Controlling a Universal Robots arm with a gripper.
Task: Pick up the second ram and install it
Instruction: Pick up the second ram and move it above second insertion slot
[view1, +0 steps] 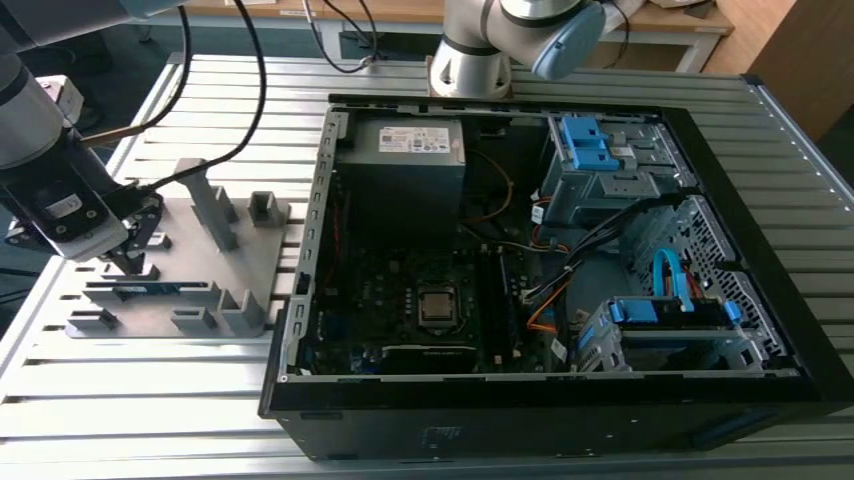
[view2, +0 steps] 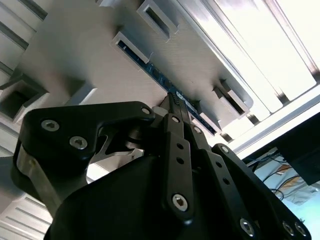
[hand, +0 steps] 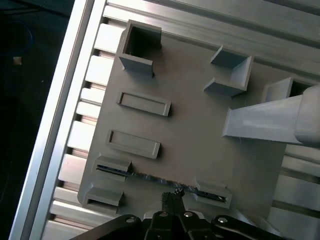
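The second ram (view1: 150, 288) is a thin dark blue-green stick standing on edge between two slotted blocks of the grey fixture plate (view1: 180, 255), at the exterior view's left. My gripper (view1: 131, 268) hovers just above the stick's middle. In the second wrist view the black fingertips (view2: 172, 98) meet with no gap right at the ram (view2: 150, 70), hiding its mid part. In the first wrist view the gripper (hand: 172, 196) is close to the ram (hand: 145, 177), which still sits in its slots on the plate (hand: 190, 145).
An open black computer case (view1: 747, 200) lies to the exterior view's right, with its motherboard (view1: 427, 300), cables and blue drive bays exposed. A tall grey upright (view1: 214, 205) and several blocks rise from the fixture plate. Everything rests on a ribbed aluminium table (view1: 134, 420).
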